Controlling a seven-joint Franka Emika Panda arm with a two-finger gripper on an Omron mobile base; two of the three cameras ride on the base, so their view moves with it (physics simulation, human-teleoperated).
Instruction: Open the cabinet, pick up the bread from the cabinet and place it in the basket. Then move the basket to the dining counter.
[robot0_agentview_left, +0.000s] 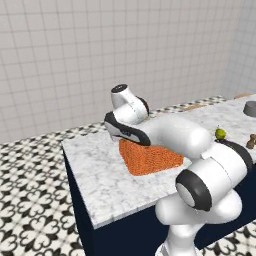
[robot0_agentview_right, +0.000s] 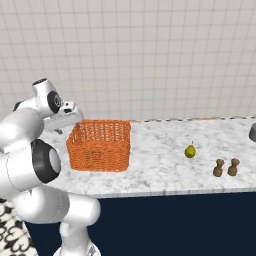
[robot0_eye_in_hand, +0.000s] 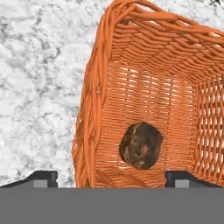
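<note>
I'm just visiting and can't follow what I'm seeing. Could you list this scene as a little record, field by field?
Surface: dining counter, white-grey marble on a dark navy base
Basket: orange wicker basket standing on the counter
Bread: dark round bread lying on the basket floor
Pincer: pincer open, fingertips straddling the basket's near rim, holding nothing
Other items: yellow-green pear; two small brown shakers
Task stage: bread in basket, basket on dining counter

Arm bent forward, gripper (robot0_eye_in_hand: 111, 177) pointing down, its fingertips spread wide
</note>
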